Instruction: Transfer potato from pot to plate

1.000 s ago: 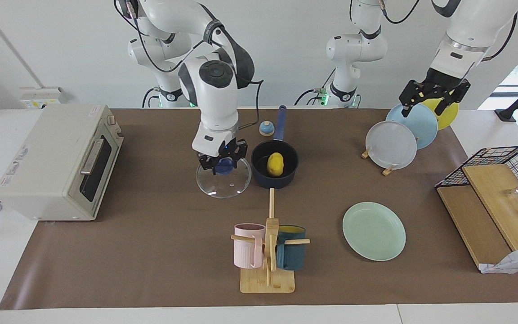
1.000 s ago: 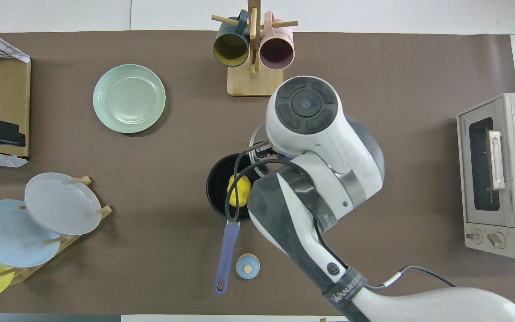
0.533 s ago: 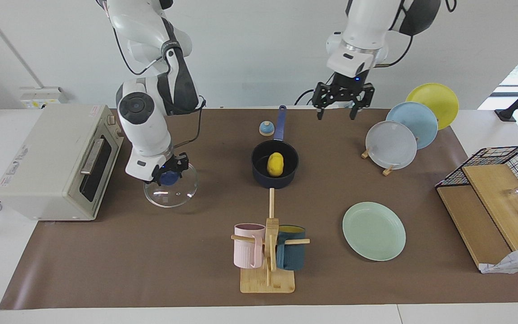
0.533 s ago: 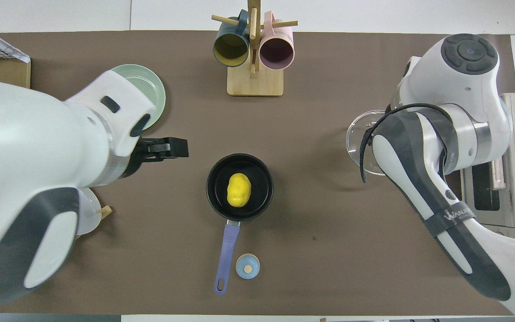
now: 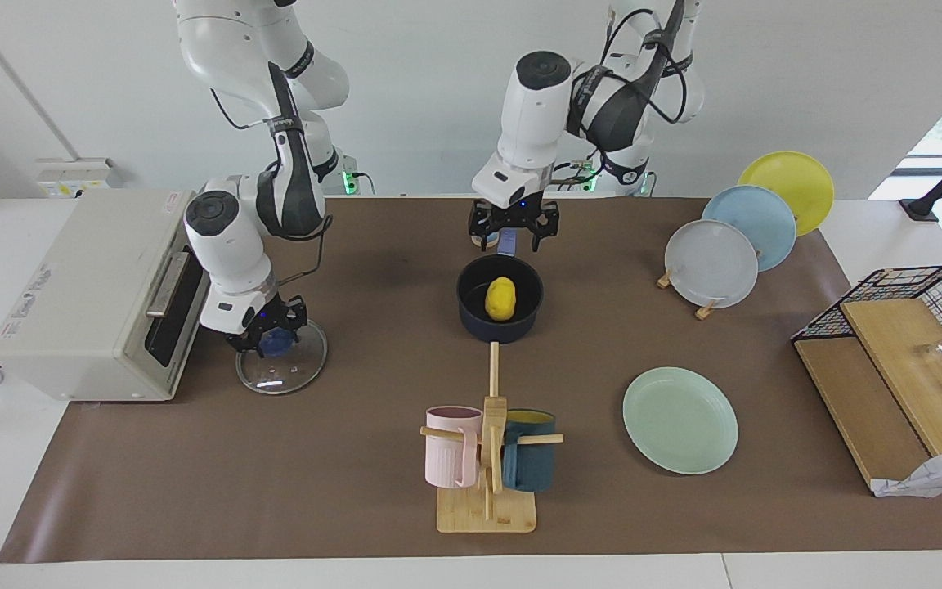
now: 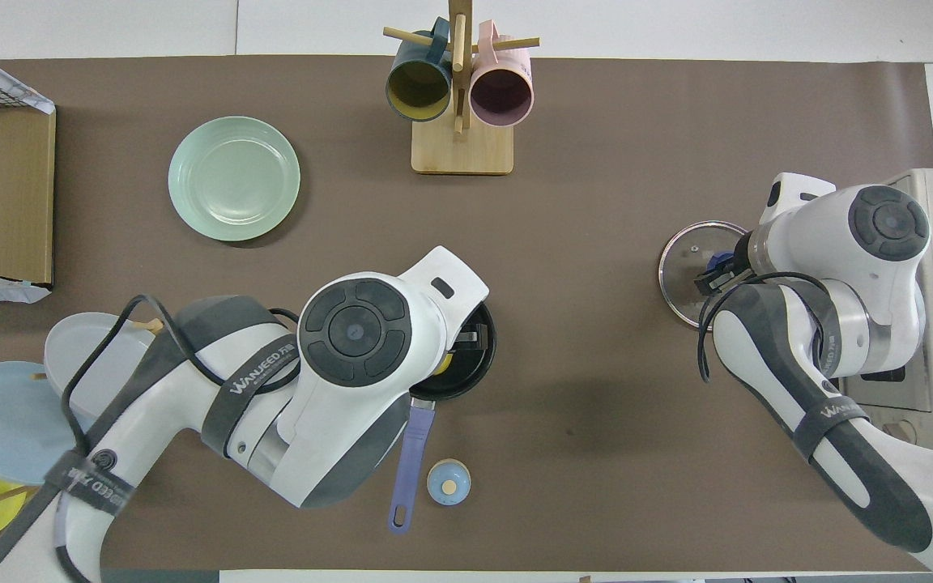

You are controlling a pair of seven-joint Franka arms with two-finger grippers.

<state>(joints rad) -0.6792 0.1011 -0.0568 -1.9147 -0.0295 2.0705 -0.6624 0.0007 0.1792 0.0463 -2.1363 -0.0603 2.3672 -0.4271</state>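
Note:
The yellow potato (image 5: 501,298) lies in the navy pot (image 5: 471,315) at mid-table, handle (image 5: 507,240) toward the robots. In the overhead view my left arm covers most of the pot (image 6: 484,364). My left gripper (image 5: 513,234) is open and empty, in the air over the pot; it shows at the pot's rim in the overhead view (image 6: 466,344). The mint-green plate (image 5: 679,419) (image 6: 234,178) lies bare, farther from the robots, toward the left arm's end. My right gripper (image 5: 269,340) (image 6: 717,271) is shut on the blue knob of a glass lid (image 5: 295,372) in front of the toaster oven.
A toaster oven (image 5: 103,290) stands at the right arm's end. A mug tree (image 5: 489,450) with a pink and a teal mug stands farther out than the pot. A rack with grey-white, blue and yellow plates (image 5: 712,263) and a wire basket (image 5: 904,286) are at the left arm's end. A small blue knob (image 6: 449,482) sits beside the pot handle.
My right gripper carried the glass lid from beside the pot toward the toaster oven and lowered it. My left gripper swung from over the plate rack to over the pot.

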